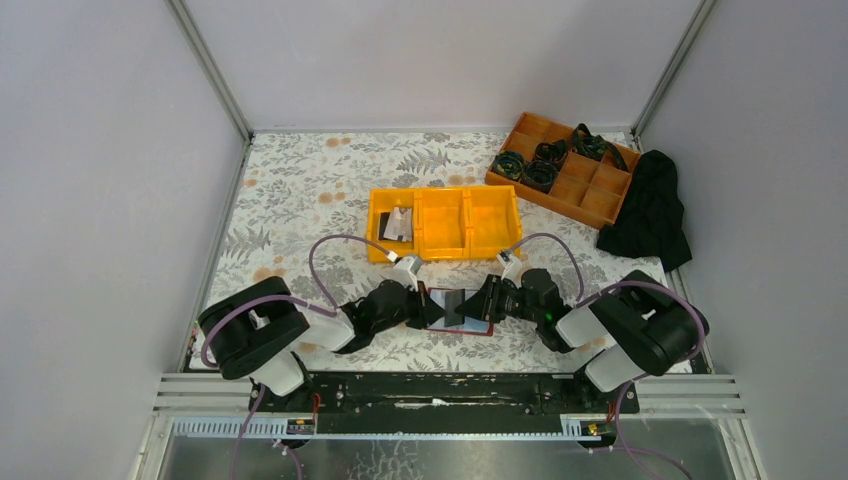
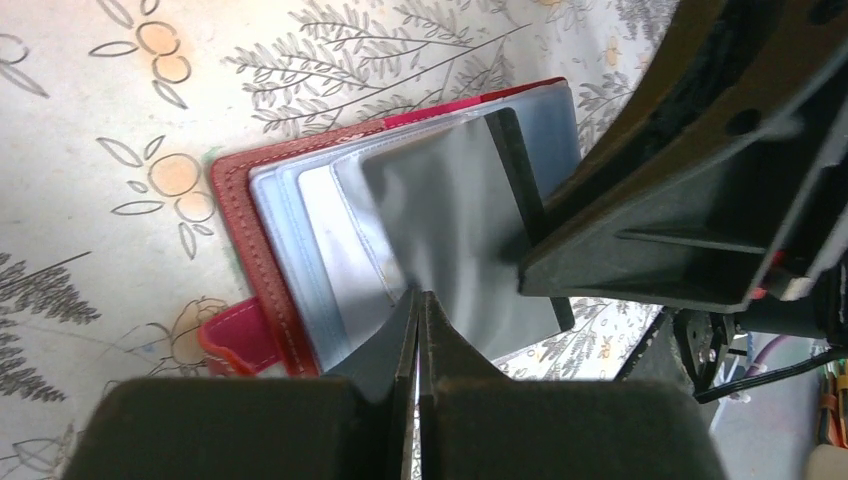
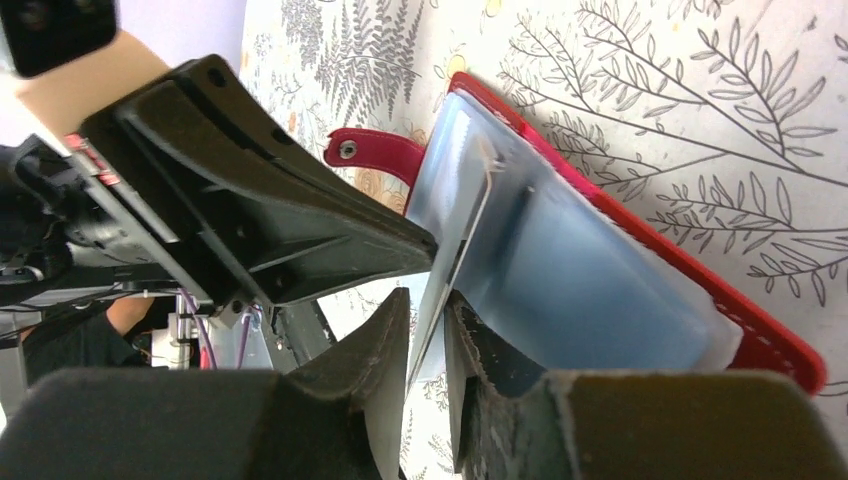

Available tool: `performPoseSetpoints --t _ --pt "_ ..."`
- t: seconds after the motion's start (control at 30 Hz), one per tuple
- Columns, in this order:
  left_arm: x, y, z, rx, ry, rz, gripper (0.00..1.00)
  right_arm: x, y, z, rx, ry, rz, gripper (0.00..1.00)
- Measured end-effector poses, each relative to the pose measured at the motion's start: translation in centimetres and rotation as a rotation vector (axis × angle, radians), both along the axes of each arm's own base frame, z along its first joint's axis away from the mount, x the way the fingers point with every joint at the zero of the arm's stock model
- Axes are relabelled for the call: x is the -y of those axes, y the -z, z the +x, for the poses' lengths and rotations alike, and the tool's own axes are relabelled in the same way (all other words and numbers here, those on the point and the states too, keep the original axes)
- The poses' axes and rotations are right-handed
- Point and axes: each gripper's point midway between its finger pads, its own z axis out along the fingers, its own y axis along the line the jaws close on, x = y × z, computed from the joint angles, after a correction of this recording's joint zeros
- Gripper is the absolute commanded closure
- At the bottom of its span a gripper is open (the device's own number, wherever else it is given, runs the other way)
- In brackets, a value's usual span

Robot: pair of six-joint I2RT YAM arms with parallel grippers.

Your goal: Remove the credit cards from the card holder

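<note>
I saw the card holder [image 1: 457, 311] lying open on the worktop [image 1: 300, 200] at 6 o'clock. The left gripper [image 2: 420, 300] was shut against a plastic sleeve, and the right gripper [image 3: 428, 315] was part open around the sleeve's edge. Pulling the sleeve risked tearing it or dragging the holder.

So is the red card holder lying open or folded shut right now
Open. The card holder lies spread on the table, its clear sleeves fanned upward, with the left gripper shut against a raised sleeve and the right gripper part open around its edge.

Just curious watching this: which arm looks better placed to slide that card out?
Probably the right: its pincer is part open around the sleeve's edge, while the left pincer is shut and only props the sleeve.
</note>
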Motion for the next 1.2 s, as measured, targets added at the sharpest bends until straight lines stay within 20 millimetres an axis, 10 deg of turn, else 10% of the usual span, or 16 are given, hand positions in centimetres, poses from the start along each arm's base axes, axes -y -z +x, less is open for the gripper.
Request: performPoseSetpoints --t 0.53,0.7,0.97,1.2 --pt "-0.5 0.6 0.0 -0.004 -0.012 0.030 1.00 0.1 -0.9 0.0 0.025 -0.011 0.009 0.87" --pt "-0.5 0.7 0.0 -0.004 -0.011 0.031 1.00 0.4 -0.6 -0.1 0.018 -0.006 0.003 0.76" --pt "-0.3 0.7 0.1 -0.003 -0.011 0.028 1.00 0.7 -0.7 -0.2 0.025 -0.003 -0.012 1.00" --pt "-0.3 0.7 0.1 -0.002 -0.011 0.026 1.00 1.1 -0.4 -0.3 0.012 0.011 -0.033 1.00"
